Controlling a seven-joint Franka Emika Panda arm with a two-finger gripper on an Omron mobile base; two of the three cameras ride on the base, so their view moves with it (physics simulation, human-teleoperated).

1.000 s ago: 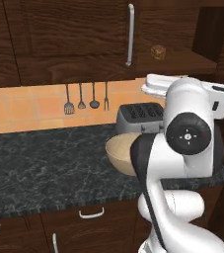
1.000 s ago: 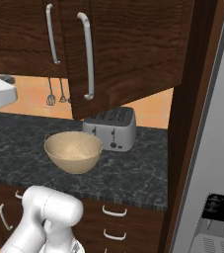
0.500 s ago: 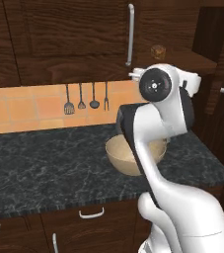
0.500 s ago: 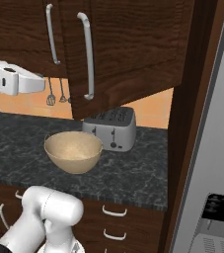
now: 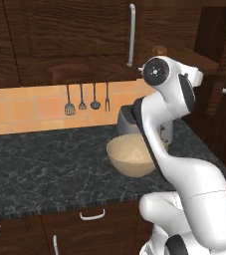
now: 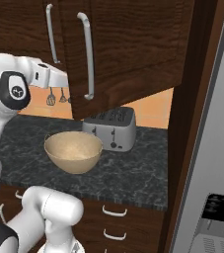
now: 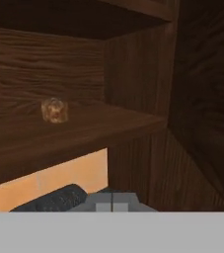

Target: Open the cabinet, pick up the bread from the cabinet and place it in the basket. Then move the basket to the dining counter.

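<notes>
Brown bread (image 7: pixel 54 109) on cabinet (image 7: pixel 133 74) shelf, seemingly untouched

Dark brown wood-grain cabinet (image 5: pixel 74 35), tan speckled basket (image 6: pixel 74 151) — black marbled counter (image 5: pixel 45 169), silver toaster (image 6: pixel 111 128)

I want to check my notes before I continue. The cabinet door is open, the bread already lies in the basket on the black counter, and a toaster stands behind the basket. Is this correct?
One point is wrong. The bread is not in the basket; it sits on the shelf of the open cabinet, as the hand view shows. In the right base view the basket holds nothing. The toaster behind it is correct.
</notes>
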